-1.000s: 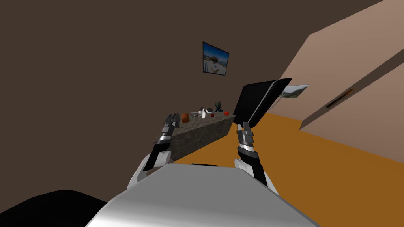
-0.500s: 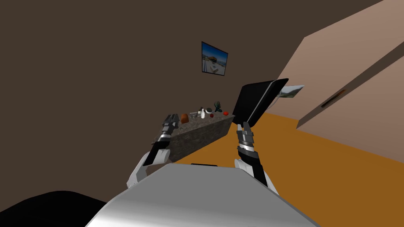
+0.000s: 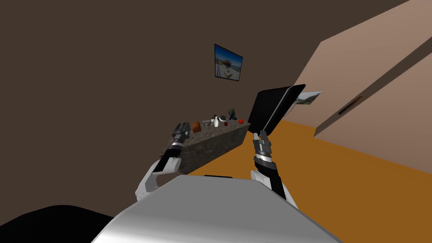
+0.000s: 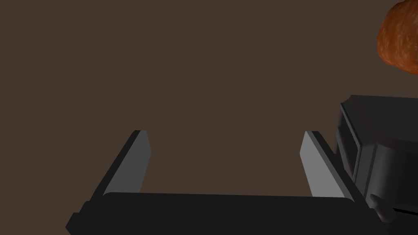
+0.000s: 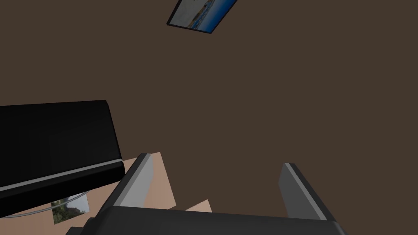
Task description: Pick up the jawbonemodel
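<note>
Step now: get the L gripper (image 3: 182,129) over to the jawbone model. It's not there yet. The L gripper is at the left end of the stone-look table (image 3: 211,141), fingers wide apart w/ nothing between them. It looks at the brown wall, not down at the table top. An orange-brown lump (image 4: 398,38) is off to 1 side. A dark boxy thing (image 4: 379,151) sits just beside 1 finger; can't tell what it is.

The jawbone model should be 1 of the small things on the table top, but they're too tiny to tell which. Best guess: the pale grey bit (image 3: 206,123) between the lump and the white bottle (image 3: 216,122).

To do it well: tip the hand down so its cam sees the table top, then slide past the lump w/o bumping it. Keep the fingers apart till they're on both sides of the model. Go slow near the bottle, b/c it looks easy to knock over.

R gripper (image 3: 260,136) is up by the black screen (image 3: 272,107), fingers apart too, holding nothing. Leave it there.
</note>
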